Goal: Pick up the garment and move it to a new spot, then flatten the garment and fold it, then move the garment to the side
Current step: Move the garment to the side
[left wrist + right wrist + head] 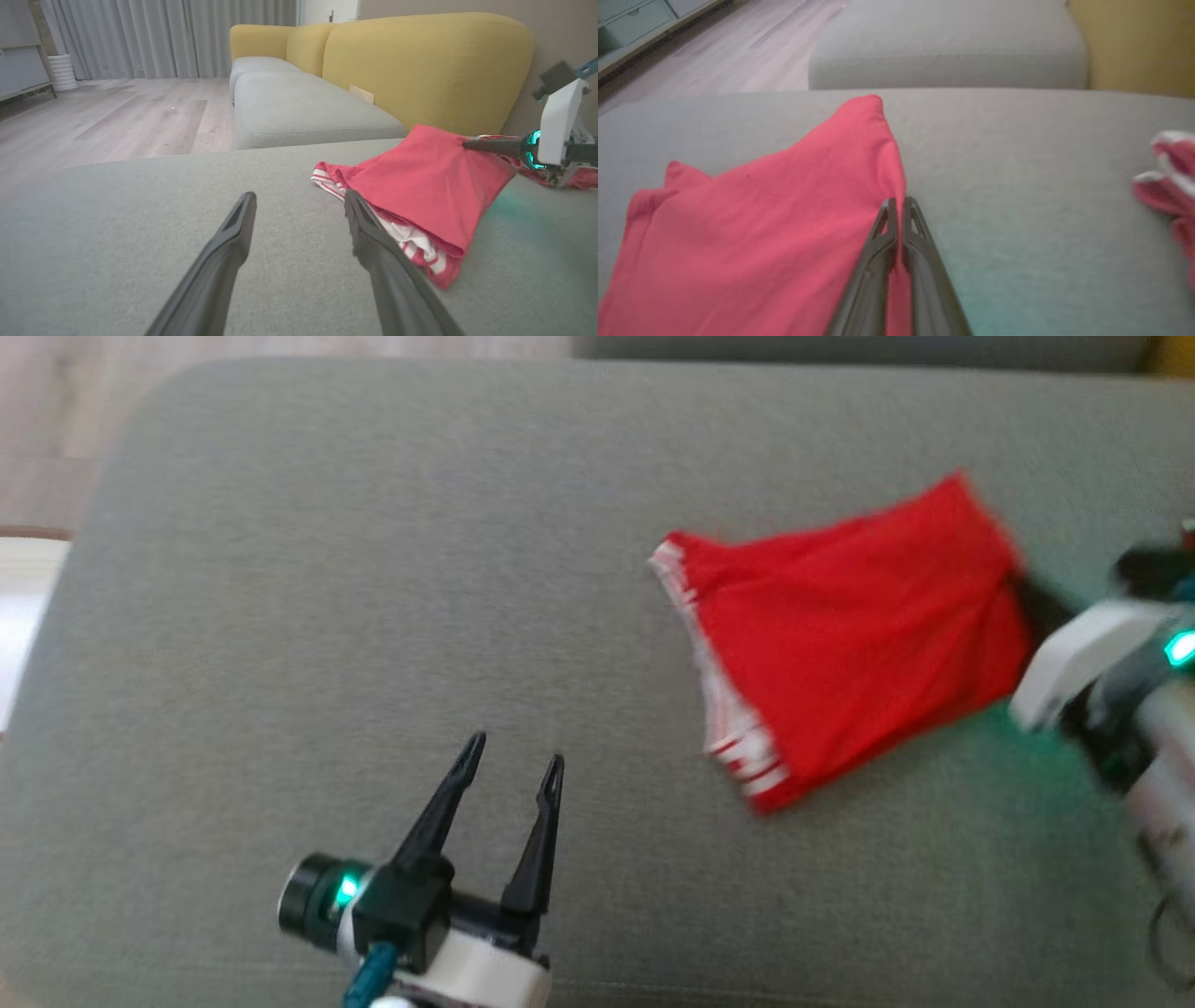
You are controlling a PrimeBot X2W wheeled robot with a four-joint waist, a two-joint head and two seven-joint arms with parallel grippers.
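On the grey cushion (373, 569), toward the robot's right: a red garment (840, 644), folded into a rough slab, white-striped trim along the edge facing the middle of the cushion. Right pincer (899, 205) pressed shut on the garment's right-hand edge, a pleat of red cloth pinched between the two dark fingers (924, 261) and raised into a ridge running on past the tips; head view blurred around this arm. Left pincer (515, 751) spread wide, holding nothing, poised over bare cushion, apart from the garment. At the right edge of the right wrist view, another scrap of red-and-white cloth (1167, 182) on the cushion; cannot tell whether part of the same garment. Behind, a yellow backrest (420, 60), a second grey seat (303, 112), pale wooden floor (117, 116) and grey curtains (163, 37).
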